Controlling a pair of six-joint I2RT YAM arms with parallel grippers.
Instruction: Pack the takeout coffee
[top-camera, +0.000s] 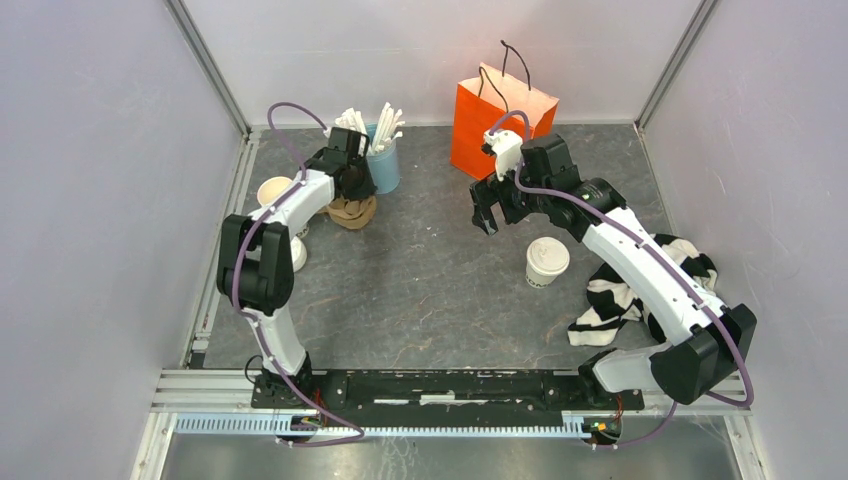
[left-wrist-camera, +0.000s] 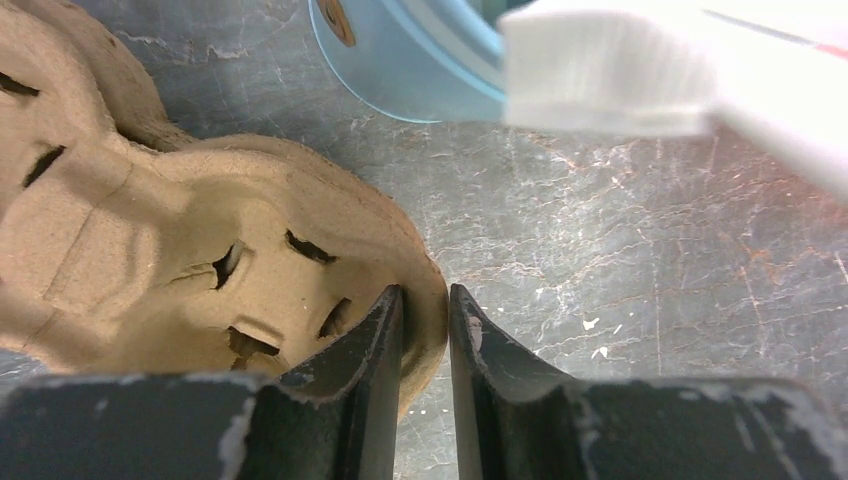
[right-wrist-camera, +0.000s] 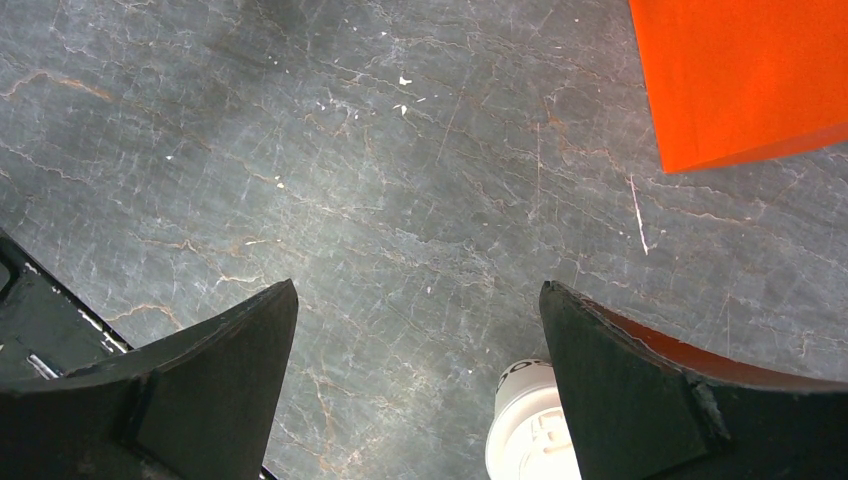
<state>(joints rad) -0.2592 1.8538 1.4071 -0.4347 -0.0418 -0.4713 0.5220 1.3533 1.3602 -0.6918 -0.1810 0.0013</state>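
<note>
The takeout coffee (top-camera: 547, 260), a cream cup with a white lid, stands right of the table's middle. In the right wrist view it (right-wrist-camera: 525, 430) shows at the bottom, beside the right finger. My right gripper (top-camera: 487, 215) is open and empty, above bare table up-left of the cup; its jaws (right-wrist-camera: 420, 295) stand wide apart. The orange paper bag (top-camera: 497, 125) stands upright at the back, and its corner (right-wrist-camera: 740, 70) shows in the right wrist view. My left gripper (top-camera: 350, 188) is shut on the rim of a brown pulp cup carrier (left-wrist-camera: 200, 260) at the back left.
A blue cup (top-camera: 385, 165) of white stirrers stands right beside the carrier (top-camera: 352, 212). Lidless cream cups (top-camera: 275, 192) and white lids (top-camera: 297, 252) sit by the left wall. A black-and-white striped cloth (top-camera: 630, 290) lies under my right arm.
</note>
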